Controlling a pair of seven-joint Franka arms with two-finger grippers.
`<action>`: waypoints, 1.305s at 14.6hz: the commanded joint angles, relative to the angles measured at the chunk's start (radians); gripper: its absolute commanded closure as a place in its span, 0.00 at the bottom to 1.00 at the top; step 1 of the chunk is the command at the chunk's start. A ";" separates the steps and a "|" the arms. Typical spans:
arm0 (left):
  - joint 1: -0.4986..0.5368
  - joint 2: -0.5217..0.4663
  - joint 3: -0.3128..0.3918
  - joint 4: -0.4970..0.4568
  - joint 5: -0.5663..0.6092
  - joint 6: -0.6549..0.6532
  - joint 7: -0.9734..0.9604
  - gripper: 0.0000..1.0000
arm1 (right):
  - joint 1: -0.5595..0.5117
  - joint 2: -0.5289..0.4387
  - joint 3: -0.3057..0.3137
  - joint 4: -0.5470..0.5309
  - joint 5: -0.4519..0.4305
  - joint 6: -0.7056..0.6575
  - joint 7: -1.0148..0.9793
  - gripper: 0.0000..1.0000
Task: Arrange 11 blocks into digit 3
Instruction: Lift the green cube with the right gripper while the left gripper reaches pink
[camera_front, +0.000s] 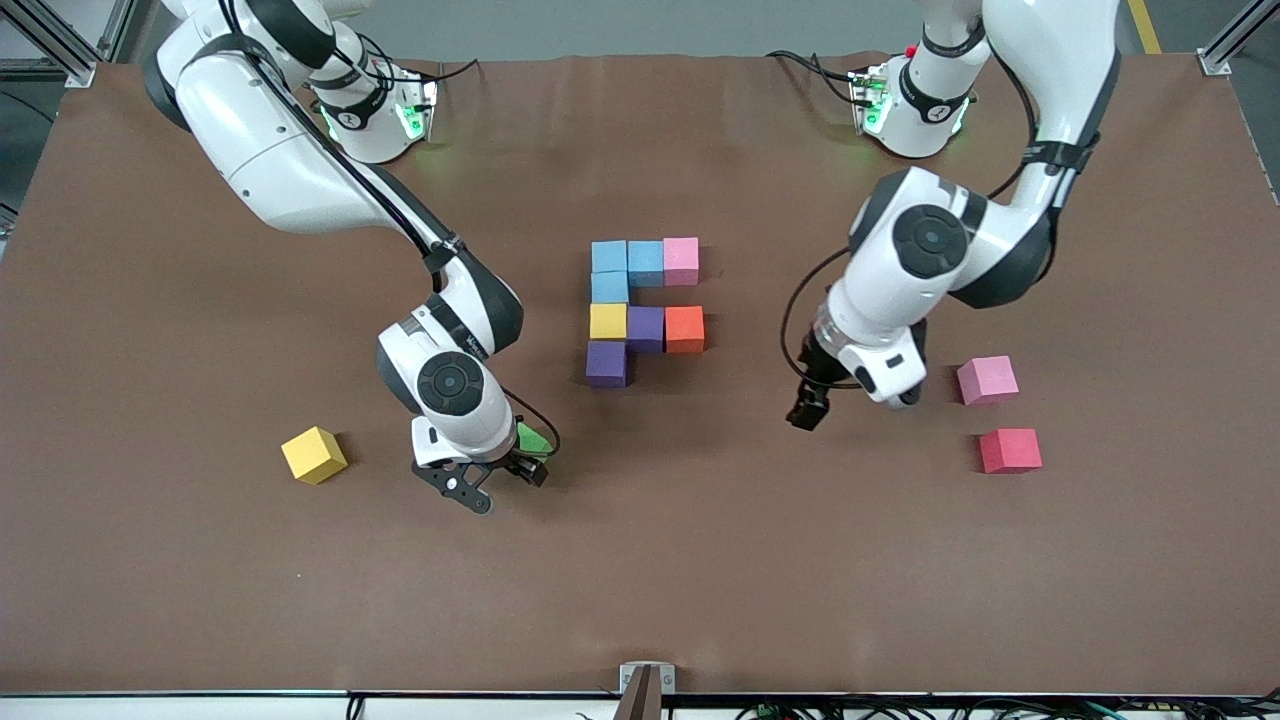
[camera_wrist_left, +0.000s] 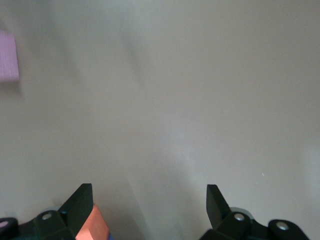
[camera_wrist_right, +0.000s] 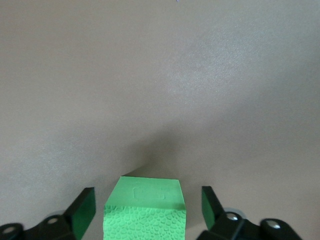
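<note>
Green block (camera_wrist_right: 145, 210) sits on the tabletop (camera_front: 700, 560) right between the jaws of the right gripper (camera_front: 500, 480). One finger (camera_wrist_right: 82, 210) stands on each side of it. There is a small gap on both sides, so the jaws are almost fully open and do not squeeze it.

Farther from the front camera than the green block, toward the middle of the tabletop, lies the started shape (camera_front: 645, 310): three light blue blocks, a pink one, a yellow one, two purple ones and an orange one, all touching.

A loose yellow block (camera_front: 314, 455) lies beside the green block, toward the right arm's end.

The left gripper (camera_front: 808, 410) moves through the air over bare tabletop, its jaws wide and holding nothing. A pink block (camera_front: 987, 380) and a red block (camera_front: 1010, 450) lie toward the left arm's end.
</note>
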 joint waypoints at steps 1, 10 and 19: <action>0.102 0.007 -0.007 0.015 0.020 -0.053 0.204 0.00 | 0.004 -0.002 0.001 -0.021 -0.016 0.018 0.025 0.12; 0.358 0.048 -0.007 -0.014 0.089 -0.095 0.942 0.00 | 0.011 -0.002 0.001 -0.065 -0.017 0.052 0.085 0.19; 0.524 0.042 -0.009 -0.155 0.092 -0.046 1.467 0.00 | 0.036 -0.003 0.007 -0.064 -0.017 0.052 0.068 0.95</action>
